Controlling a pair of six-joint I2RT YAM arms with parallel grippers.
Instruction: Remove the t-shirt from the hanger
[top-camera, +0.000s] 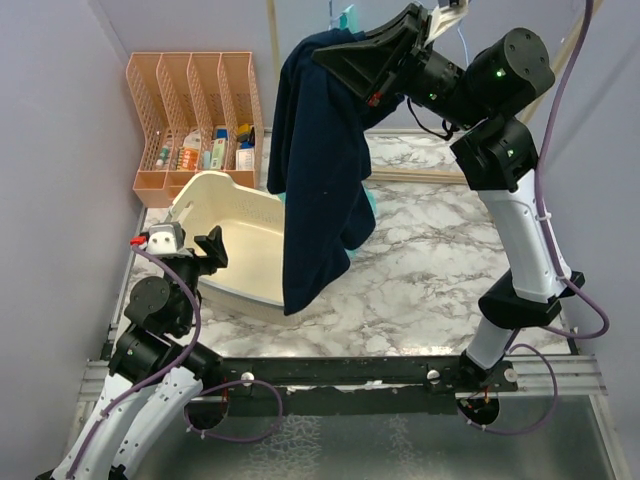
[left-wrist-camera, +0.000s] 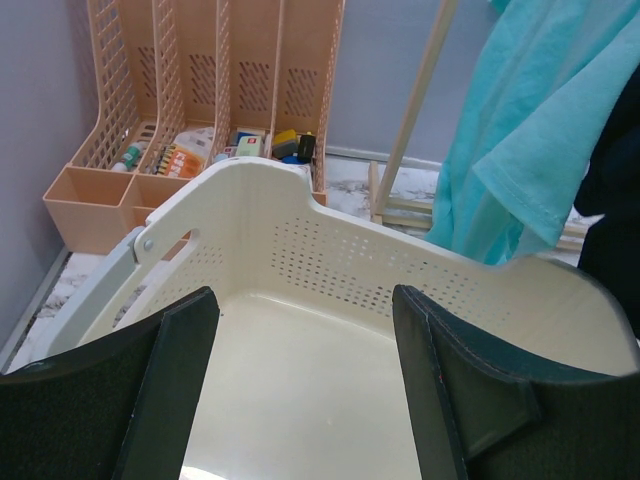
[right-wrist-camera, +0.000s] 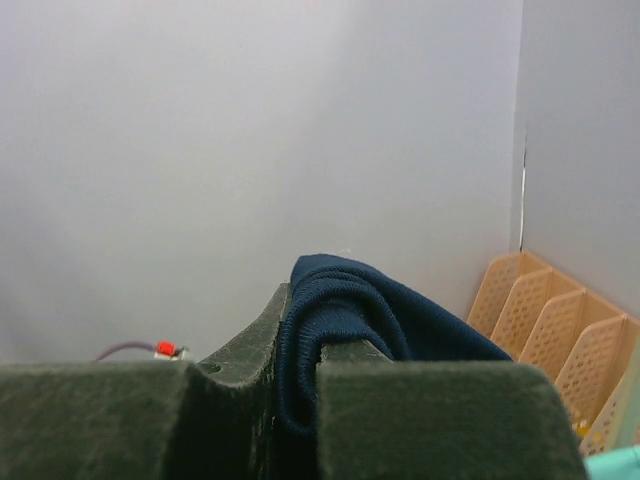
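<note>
R claw (top-camera: 325, 52) clenched on navy t-shirt (top-camera: 315, 190), held high; L claw (left-wrist-camera: 300, 385) released.
Shirt's long axis runs vertical: bunched top pinched in R claw, loose end pointing straight down, overlapping the cream tub's (top-camera: 240, 212) right rim in top view. L claw sits w/ jaws apart at tub's near-left edge, facing in. Tub's on marble worktop (top-camera: 430, 270). Teal shirt (left-wrist-camera: 530, 130) hangs behind; peach file rack (top-camera: 195, 110) back left.

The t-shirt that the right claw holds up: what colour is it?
The t-shirt is dark navy blue; the top external view shows it best.
</note>
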